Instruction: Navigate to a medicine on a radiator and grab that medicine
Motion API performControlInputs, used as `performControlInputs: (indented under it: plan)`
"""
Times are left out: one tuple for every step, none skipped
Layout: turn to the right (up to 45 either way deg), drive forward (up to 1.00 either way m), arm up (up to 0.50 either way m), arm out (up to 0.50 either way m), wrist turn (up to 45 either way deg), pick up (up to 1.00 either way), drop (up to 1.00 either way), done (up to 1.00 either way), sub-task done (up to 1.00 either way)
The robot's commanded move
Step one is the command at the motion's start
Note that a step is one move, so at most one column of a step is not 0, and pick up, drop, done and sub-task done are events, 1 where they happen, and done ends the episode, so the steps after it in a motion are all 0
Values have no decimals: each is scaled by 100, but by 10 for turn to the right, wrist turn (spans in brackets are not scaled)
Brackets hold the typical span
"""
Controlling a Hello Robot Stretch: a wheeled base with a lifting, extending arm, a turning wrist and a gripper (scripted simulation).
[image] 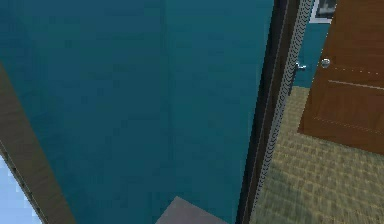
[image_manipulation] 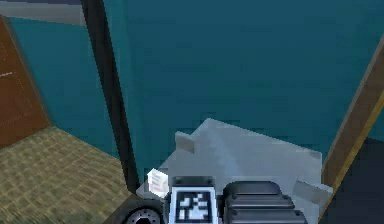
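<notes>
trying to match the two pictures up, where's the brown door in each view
forward view: brown door at the right edge, in the upper part.
arm side view: brown door at the left edge, in the upper half.
shared landmark: the dark door frame, upright between the door and the teal wall.

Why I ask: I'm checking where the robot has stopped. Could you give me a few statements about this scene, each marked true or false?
1. The wall ahead in the forward view is teal. True.
2. The wooden door stands at the forward view's left. False: it stands at the right, with a round knob near its edge.
3. The floor by that door is white tile. False: it is beige and looks like carpet.
4. In the arm side view, a small white thing sits near the left end of a grey surface against the teal wall. True.
</notes>
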Motion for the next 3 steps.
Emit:
performControlInputs:
  plan:
    - [0,0,0,16,0,0,0,0,0]
    - [0,0,0,0,450,0,0,0,0]
    - [0,0,0,0,450,0,0,0,0]
